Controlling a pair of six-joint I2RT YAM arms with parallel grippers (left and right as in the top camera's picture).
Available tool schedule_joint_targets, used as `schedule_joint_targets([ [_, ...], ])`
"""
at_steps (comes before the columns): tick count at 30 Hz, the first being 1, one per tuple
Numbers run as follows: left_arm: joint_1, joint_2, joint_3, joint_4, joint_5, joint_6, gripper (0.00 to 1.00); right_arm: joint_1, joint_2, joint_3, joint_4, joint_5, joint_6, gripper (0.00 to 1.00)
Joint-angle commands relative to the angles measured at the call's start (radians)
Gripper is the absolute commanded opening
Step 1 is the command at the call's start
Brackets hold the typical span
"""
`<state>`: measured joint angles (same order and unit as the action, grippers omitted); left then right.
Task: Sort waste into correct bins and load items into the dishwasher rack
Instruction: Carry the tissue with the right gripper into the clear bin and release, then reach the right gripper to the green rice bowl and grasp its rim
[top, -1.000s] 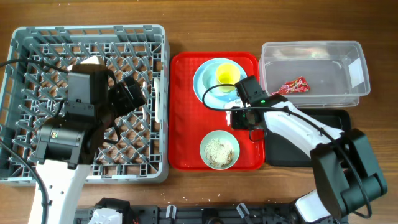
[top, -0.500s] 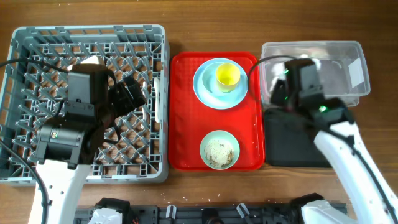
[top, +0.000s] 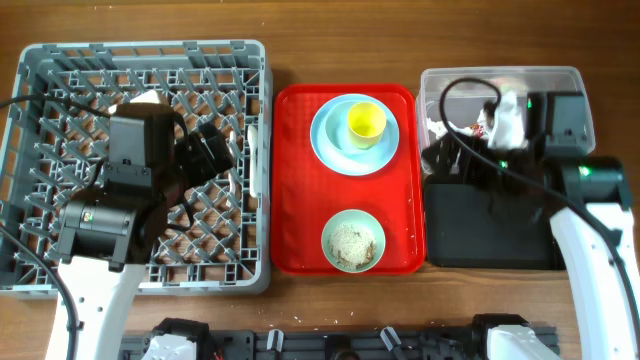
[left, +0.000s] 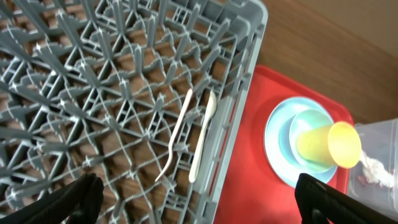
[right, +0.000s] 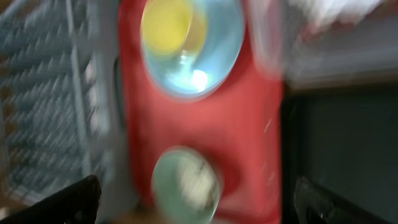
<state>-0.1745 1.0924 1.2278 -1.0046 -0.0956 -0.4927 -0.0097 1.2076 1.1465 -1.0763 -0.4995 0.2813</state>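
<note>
The grey dishwasher rack (top: 60, 70) at left holds the white fork (left: 179, 134) and spoon (left: 204, 138) near its right wall. My left gripper (top: 205, 150) hovers open over it, nothing between its fingers. On the red tray stand the light blue plate (top: 330, 140), the yellow cup (top: 366, 121) on it, and the green bowl (top: 353, 241) of beige food scraps. My right gripper (top: 455, 160) hangs open and empty where the clear tub (top: 560, 85) meets the black tray (top: 480, 235). A white napkin (left: 373, 169) with red wrapper bits (top: 481, 130) lies in the tub.
The red serving tray (top: 295, 200) sits between the rack and the two bins. Both arms' bases and cables run along the table's front edge. The right wrist view is motion-blurred.
My right arm swung from the red tray's right side to above the bins, and its jaws went from shut to open. White napkin now shows in the tub. The left arm has not moved.
</note>
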Motion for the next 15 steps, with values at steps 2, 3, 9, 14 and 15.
schedule_joint_targets([
  [2,0.007,-0.004,0.011,0.000,-0.006,-0.013,1.00,0.006,-0.052,0.000,-0.240,-0.145,-0.020,0.98],
  [3,0.007,-0.004,0.011,0.000,-0.006,-0.013,1.00,0.023,-0.060,-0.013,-0.266,-0.151,-0.014,0.90],
  [9,0.007,-0.004,0.011,0.000,-0.006,-0.013,1.00,0.290,-0.080,-0.047,-0.095,-0.056,0.331,0.08],
  [14,0.007,-0.004,0.011,0.000,-0.006,-0.013,1.00,0.815,-0.003,-0.047,0.230,0.261,0.493,0.08],
  [15,0.006,-0.004,0.011,0.000,-0.006,-0.013,1.00,0.880,0.030,-0.047,0.246,0.324,0.525,0.08],
])
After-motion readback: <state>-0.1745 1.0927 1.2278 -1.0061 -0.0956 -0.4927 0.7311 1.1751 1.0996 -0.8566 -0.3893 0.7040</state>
